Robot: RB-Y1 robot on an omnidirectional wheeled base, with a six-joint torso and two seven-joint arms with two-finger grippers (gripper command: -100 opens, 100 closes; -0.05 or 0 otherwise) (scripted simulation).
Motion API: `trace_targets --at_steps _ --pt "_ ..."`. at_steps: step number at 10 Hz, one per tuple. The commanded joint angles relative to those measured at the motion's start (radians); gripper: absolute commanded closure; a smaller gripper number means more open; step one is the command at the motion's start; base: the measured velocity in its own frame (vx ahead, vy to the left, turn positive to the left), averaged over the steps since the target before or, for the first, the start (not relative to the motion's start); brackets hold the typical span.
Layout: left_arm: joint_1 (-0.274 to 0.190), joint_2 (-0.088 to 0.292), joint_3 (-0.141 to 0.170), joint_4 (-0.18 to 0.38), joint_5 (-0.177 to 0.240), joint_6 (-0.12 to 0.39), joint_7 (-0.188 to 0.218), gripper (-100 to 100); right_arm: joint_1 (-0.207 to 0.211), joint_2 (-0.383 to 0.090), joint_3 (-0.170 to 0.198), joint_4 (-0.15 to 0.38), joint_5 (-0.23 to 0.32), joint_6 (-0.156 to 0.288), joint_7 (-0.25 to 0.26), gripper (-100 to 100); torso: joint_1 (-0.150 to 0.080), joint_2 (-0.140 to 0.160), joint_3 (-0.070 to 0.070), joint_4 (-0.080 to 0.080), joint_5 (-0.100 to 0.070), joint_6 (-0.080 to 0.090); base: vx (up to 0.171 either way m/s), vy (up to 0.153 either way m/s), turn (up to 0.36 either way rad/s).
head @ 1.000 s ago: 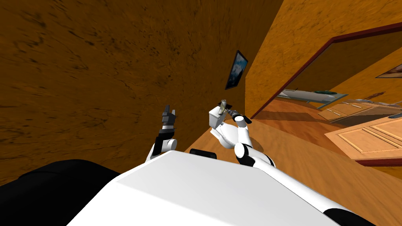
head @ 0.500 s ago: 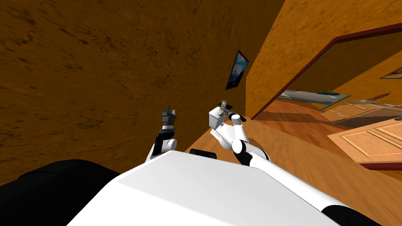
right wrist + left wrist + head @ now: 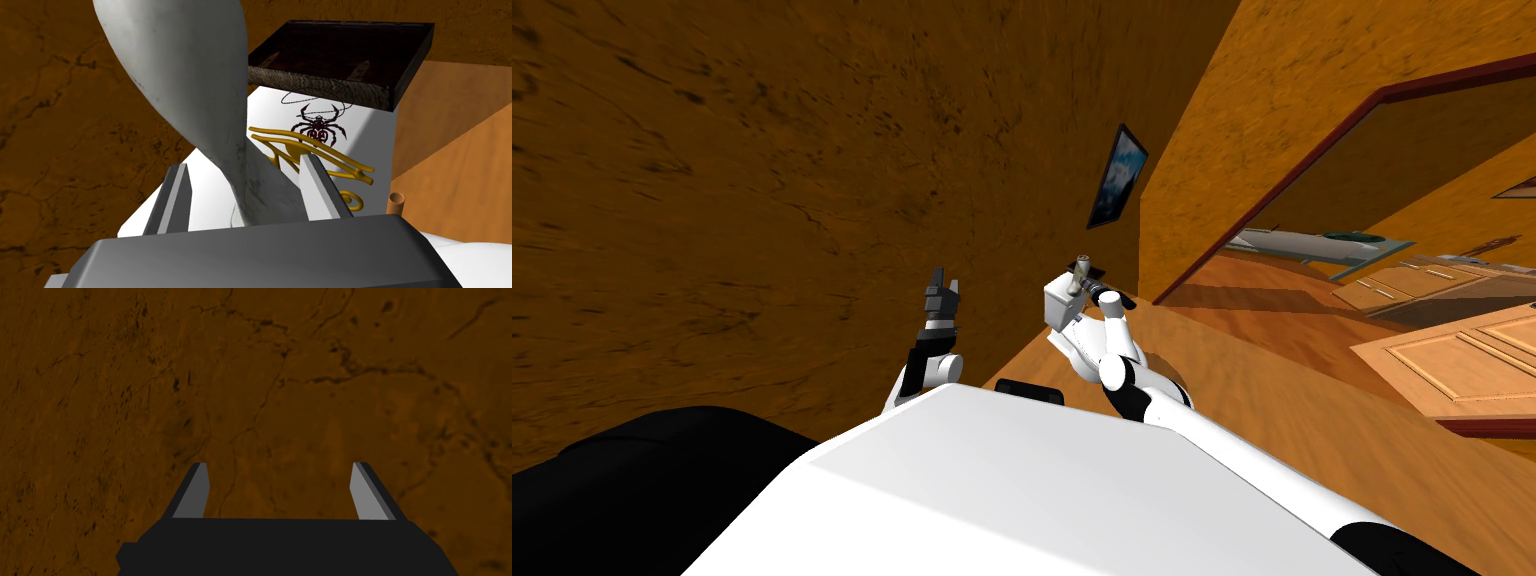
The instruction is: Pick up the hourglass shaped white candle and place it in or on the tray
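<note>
Walls of mottled brown (image 3: 762,200) and brighter orange close round a wooden floor (image 3: 1272,400), with a framed picture (image 3: 1115,178) hung near a red-framed doorway (image 3: 1372,190). Against the brown wall stands a white box (image 3: 375,135) painted with a spider, and the dark tray (image 3: 340,55) sits on top. The right gripper (image 3: 243,162) clasps the white hourglass candle (image 3: 190,85), tilted, near the tray's edge. The left gripper (image 3: 280,465) has its fingers spread, facing the brown wall.
</note>
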Motion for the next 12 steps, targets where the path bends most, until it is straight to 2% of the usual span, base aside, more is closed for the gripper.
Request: trace_targets --at_steps 1,4,5,6,7,8,10,12 --pt "0.000 0.000 0.000 0.000 0.000 0.000 0.000 0 0.000 0.000 0.000 0.000 0.000 0.000 0.000 100 0.000 0.000 0.000 0.000 0.000 0.000 0.000 0.002 0.012" --pt "0.000 0.000 0.000 0.000 0.000 0.000 0.000 0 0.001 -0.001 0.001 0.000 0.001 0.000 0.002 100 -0.002 0.000 0.000 0.000 -0.001 0.000 0.000 0.000 0.000" --pt "0.000 0.000 0.000 0.000 0.000 0.000 0.000 0 0.001 -0.001 0.001 0.000 0.001 0.000 0.002 0 -0.001 0.000 0.000 0.000 -0.001 0.000 0.000 0.000 0.000" --pt "0.000 0.000 0.000 0.000 0.000 0.000 0.000 0 0.001 -0.001 0.001 0.000 0.001 0.000 0.002 100 -0.001 0.000 0.000 0.000 -0.001 0.000 0.000 0.000 0.000" --pt "0.000 0.000 0.000 0.000 0.000 0.000 0.000 0 0.001 -0.001 0.001 0.000 0.002 0.000 0.002 0 -0.001 0.000 0.000 0.001 -0.001 -0.001 0.000 0.000 0.000" --pt "0.000 0.000 0.000 0.000 0.000 0.000 0.000 0 0.003 -0.033 0.006 0.002 0.005 -0.010 0.005 100 -0.001 0.000 0.000 0.001 -0.001 -0.001 -0.058 -0.026 0.036" --pt "0.000 0.000 0.000 0.000 0.000 0.000 0.000 0 -0.001 -0.068 0.009 0.013 0.016 -0.029 0.010 100 -0.007 0.008 0.005 0.002 -0.002 0.003 -0.138 -0.084 0.022" --pt "0.000 0.000 0.000 0.000 0.000 0.000 0.000 0 -0.015 -0.088 0.004 0.030 0.029 -0.044 0.014 100 -0.016 0.008 0.006 0.004 -0.004 0.005 -0.061 -0.161 0.001"
